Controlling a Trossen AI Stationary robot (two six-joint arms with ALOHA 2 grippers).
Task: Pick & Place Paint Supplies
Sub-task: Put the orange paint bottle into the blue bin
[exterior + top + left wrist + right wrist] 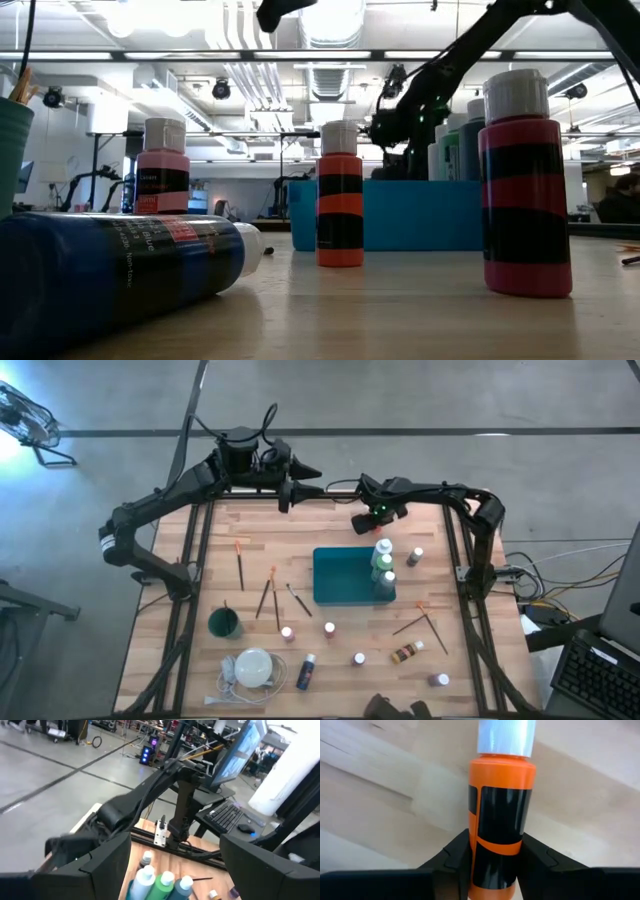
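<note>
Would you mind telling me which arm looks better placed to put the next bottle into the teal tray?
The right. Its gripper already clamps an orange bottle, and it hangs just beyond the teal tray. The left gripper holds nothing, by the table's far edge.

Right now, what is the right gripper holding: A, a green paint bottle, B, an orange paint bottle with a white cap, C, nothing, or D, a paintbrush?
B. In the right wrist view the right gripper has its two dark fingers closed against the sides of an orange paint bottle with a black label and a white ribbed cap, held over the wooden table.
</note>
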